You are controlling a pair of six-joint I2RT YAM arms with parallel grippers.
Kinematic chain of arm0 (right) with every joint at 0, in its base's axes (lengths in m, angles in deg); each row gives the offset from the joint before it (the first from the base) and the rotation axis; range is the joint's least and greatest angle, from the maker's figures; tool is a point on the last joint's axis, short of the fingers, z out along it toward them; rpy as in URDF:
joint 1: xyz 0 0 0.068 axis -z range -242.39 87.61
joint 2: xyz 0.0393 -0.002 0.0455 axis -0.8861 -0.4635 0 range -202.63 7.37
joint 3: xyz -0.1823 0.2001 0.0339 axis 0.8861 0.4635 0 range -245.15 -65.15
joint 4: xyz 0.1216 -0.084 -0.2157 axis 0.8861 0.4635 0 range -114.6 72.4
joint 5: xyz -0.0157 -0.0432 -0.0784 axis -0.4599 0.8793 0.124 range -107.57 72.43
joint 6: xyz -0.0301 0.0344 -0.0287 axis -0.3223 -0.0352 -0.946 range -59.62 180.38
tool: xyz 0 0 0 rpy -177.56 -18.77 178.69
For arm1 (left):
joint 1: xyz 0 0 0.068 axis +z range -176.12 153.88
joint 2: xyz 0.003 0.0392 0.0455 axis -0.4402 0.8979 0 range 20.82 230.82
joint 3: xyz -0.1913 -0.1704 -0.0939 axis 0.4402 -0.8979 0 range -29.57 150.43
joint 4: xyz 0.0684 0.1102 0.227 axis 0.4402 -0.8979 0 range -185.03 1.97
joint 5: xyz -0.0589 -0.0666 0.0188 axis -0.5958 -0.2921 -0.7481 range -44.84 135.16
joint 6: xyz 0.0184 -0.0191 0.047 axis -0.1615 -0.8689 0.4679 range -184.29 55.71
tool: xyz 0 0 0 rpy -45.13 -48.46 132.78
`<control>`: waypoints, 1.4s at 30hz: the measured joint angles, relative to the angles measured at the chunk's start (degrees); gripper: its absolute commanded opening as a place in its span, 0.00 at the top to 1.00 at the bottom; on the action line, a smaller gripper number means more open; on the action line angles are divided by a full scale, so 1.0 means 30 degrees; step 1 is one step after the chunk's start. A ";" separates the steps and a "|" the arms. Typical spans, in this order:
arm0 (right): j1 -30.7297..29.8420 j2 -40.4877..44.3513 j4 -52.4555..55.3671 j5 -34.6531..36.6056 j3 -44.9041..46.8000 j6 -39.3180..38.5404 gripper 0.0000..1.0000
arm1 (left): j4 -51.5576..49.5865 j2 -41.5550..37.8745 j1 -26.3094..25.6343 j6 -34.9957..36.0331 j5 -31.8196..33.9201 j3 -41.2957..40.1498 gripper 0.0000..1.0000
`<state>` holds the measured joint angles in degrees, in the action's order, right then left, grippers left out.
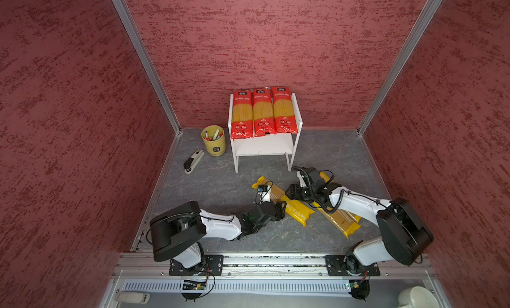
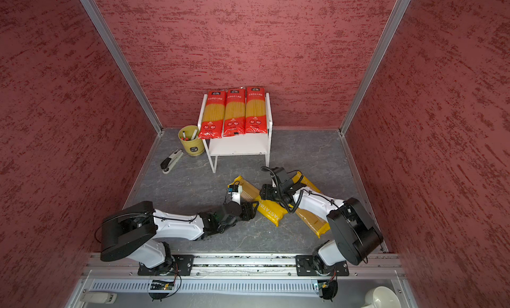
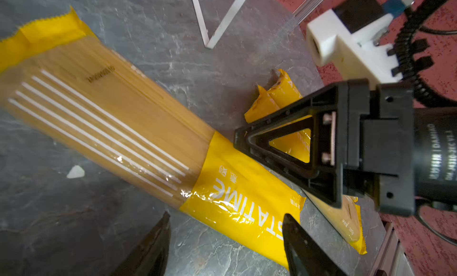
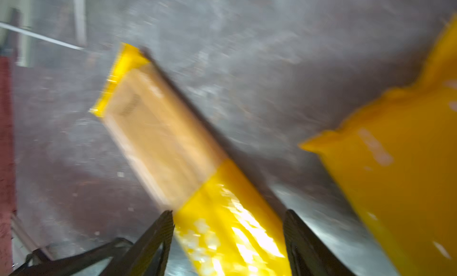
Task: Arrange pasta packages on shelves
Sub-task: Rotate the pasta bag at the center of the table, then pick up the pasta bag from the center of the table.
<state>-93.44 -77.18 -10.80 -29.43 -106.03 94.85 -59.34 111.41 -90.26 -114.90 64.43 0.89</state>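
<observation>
Three red packages (image 1: 263, 112) on shelves (image 1: 265, 148), three yellow packages (image 1: 299, 210) on table (image 1: 215, 182); left gripper (image 3: 227, 214) released, right gripper (image 4: 228, 211) unclear.

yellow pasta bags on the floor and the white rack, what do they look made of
The yellow pasta bags look like glossy plastic film: they crinkle, throw glare, and the clear middle shows the spaghetti. The white rack has a smooth matte white finish; its thin straight legs suggest painted metal, though coated board can't be ruled out.

White mug (image 1: 415, 297) cropped, yellow package (image 4: 160, 138) blurred
</observation>
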 measured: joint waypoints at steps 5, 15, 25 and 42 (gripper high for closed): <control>0.0029 0.0146 -0.0029 -0.0998 0.0984 0.0277 0.36 | 0.0787 0.0831 0.0430 -0.1013 -0.0969 -0.0022 0.31; -0.3934 -0.0182 -0.4189 -0.5078 0.2062 0.5530 0.41 | -0.2171 -0.0590 0.3337 -0.3585 -0.1413 -0.0539 0.36; -0.1741 -0.0138 -0.5421 -0.5625 0.2594 0.6776 0.39 | -0.7380 -0.4408 0.4466 -0.3752 -0.1494 -0.1406 0.36; -0.2215 -0.3687 -1.3602 -0.5231 0.3650 1.1613 0.59 | -0.2011 -0.2076 0.5144 -0.2288 -0.5049 -0.2820 0.67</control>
<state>-100.08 -88.24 -51.60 -45.12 -95.08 129.69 -65.38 105.18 -74.83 -121.77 49.28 -7.57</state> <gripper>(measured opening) 0.437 0.390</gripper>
